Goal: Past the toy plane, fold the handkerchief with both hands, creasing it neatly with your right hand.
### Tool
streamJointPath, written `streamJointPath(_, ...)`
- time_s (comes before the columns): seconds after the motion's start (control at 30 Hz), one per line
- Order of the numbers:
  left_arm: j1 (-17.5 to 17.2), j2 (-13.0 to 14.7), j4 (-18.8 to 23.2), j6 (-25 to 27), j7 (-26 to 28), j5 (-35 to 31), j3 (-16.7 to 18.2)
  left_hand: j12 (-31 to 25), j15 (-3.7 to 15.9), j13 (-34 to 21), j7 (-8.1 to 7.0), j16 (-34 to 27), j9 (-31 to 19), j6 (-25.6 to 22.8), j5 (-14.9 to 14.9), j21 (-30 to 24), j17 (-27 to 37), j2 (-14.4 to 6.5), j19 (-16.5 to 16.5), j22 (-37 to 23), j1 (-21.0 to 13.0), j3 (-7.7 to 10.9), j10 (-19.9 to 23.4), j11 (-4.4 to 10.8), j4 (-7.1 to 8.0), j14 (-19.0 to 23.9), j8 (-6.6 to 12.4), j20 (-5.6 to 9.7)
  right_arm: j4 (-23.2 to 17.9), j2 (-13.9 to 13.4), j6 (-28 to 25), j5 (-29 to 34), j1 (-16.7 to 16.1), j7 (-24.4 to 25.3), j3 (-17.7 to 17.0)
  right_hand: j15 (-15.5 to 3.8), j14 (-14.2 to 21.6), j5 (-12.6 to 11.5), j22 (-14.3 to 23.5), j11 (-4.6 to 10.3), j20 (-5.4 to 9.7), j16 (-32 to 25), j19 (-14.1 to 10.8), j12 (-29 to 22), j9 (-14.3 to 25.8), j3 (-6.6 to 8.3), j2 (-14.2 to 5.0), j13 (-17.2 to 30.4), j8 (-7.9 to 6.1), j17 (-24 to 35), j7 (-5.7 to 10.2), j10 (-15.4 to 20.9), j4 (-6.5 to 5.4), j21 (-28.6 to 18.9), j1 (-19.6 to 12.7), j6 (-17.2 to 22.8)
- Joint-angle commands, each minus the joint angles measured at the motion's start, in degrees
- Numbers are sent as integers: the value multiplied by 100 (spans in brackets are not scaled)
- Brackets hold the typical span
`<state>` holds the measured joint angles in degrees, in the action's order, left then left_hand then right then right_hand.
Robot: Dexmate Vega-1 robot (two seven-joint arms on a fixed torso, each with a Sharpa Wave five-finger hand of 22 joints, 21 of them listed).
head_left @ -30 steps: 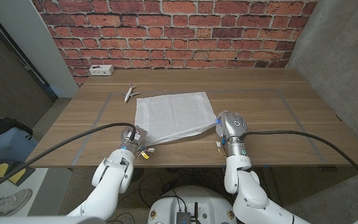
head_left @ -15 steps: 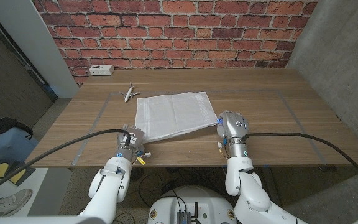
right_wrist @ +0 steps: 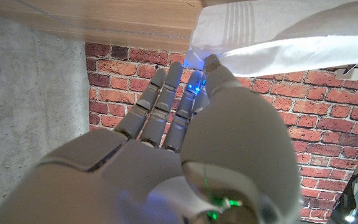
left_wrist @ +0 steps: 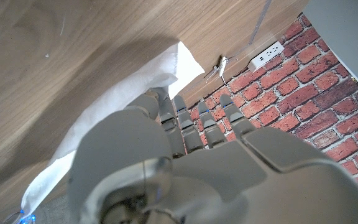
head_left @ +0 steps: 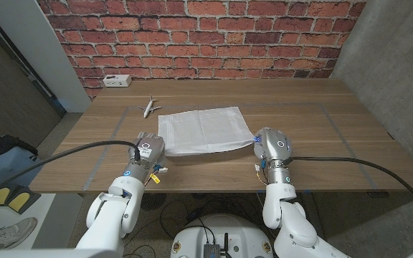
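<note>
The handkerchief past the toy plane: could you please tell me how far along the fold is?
Done: both near corners are taken up. In hand: the left robot hand and the right robot hand each hold a near corner of the handkerchief, its near edge lifted off the table. Left: carrying that edge over, laying it down and creasing with the right robot hand. The toy plane lies untouched.

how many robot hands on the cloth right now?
2. The left hand grips the handkerchief at its near left corner; the right hand holds its near right corner. The wrist views show cloth at each thumb.
</note>
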<state>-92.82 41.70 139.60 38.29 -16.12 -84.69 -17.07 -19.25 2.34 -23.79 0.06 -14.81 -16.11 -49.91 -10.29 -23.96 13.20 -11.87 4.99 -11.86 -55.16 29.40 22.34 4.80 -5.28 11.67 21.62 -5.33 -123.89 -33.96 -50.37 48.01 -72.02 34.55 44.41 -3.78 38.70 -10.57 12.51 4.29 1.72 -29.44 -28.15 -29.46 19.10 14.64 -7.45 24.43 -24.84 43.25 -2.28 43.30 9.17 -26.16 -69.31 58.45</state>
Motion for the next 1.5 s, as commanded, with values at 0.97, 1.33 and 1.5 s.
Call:
streamJointPath(0.97,-833,-292,748,-661,773,2439,1463,-4,395,-5,363,-26,-491,-379,-73,-104,-50,108,-62,-35,-320,86,172,72,-303,10,374,63,-157,-99,1205,-789,-90,651,-865,-850,64,8,-22,-18,-24,82,52,-27,130,89,35,-2,-41,103,-59,22,-18,-97,-22,53)
streamJointPath(1.33,-723,-109,781,-408,763,2455,1483,-6,365,1,467,-5,-625,-437,-164,-121,-91,129,-85,-35,-347,97,223,30,-364,21,439,25,-72,-81,1230,-806,174,433,-905,-850,88,5,-28,-19,-35,117,68,-31,130,110,45,-12,-33,107,-66,35,-18,-119,-10,44)
streamJointPath(1.5,-555,52,737,-376,717,2395,1481,-1,374,3,451,-7,-676,-447,-188,-130,-96,127,-85,-34,-354,97,229,50,-374,30,459,30,34,-76,1273,-822,369,289,-876,-856,92,5,-31,1,-33,125,77,-31,135,115,46,-12,-30,116,-52,31,-20,-126,-5,36)
